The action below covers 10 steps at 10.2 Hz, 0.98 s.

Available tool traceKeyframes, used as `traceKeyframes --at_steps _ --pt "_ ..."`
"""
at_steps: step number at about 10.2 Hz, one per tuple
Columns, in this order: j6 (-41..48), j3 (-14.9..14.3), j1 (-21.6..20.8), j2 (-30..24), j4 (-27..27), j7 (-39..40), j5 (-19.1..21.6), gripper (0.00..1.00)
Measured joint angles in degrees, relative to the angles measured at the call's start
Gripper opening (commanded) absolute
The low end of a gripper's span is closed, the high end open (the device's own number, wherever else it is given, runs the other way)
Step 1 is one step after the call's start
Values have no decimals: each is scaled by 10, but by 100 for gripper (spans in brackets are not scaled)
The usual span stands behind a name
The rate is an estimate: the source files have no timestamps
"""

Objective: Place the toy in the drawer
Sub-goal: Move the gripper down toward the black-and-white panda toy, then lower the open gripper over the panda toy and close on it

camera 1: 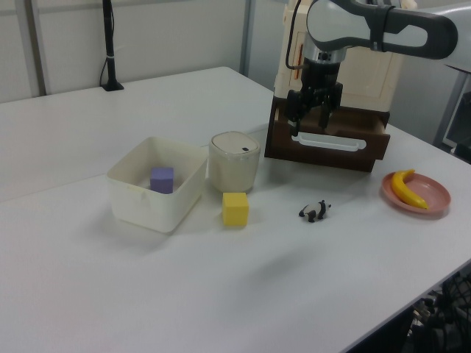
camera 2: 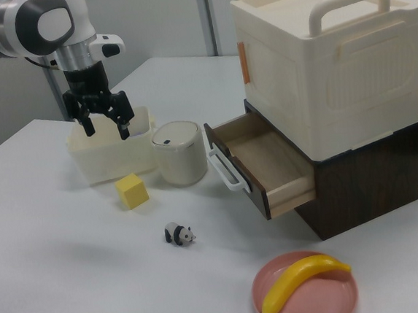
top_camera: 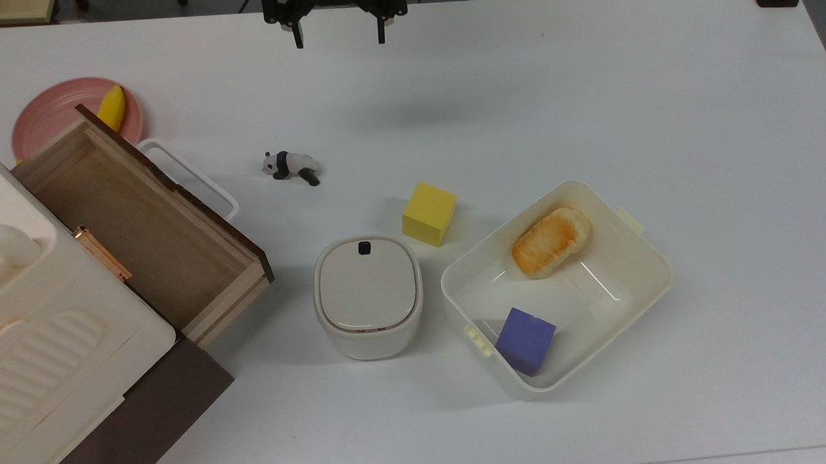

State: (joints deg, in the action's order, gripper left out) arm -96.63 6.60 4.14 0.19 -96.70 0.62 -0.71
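— What's on the bench (top_camera: 586,82), biggest first?

— On my screen the cream storage box (camera 2: 328,51) sits on the dark brown cabinet (camera 2: 372,179), and the drawer (top_camera: 145,221) is pulled out, its white loop handle (top_camera: 191,178) facing the middle of the bench. Next the white plastic bin (top_camera: 627,279), holding a bread roll (top_camera: 549,241) and a purple cube (top_camera: 525,341). Just beside the bin, at the top view's left, stands a lidded white canister (top_camera: 368,295).

— And the smaller pieces?

— A pink plate (camera 2: 307,294) with a banana (camera 2: 300,280) on it, then a yellow cube (top_camera: 429,213) near the canister.

— Where is the toy against the jaws?

— I see the gripper (top_camera: 339,37) hanging above the bench with its jaws apart and nothing between them. The toy (top_camera: 290,167), a small panda, lies on the bench well apart from them, between the drawer handle and the yellow cube, touching neither.
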Motion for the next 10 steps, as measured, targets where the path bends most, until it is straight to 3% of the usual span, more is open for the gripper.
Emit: traceKeyframes --at_steps 6,10 --pt "0 0 10 6 0 36 0 100" --pt "0 0 29 23 -1 154 -4 100"
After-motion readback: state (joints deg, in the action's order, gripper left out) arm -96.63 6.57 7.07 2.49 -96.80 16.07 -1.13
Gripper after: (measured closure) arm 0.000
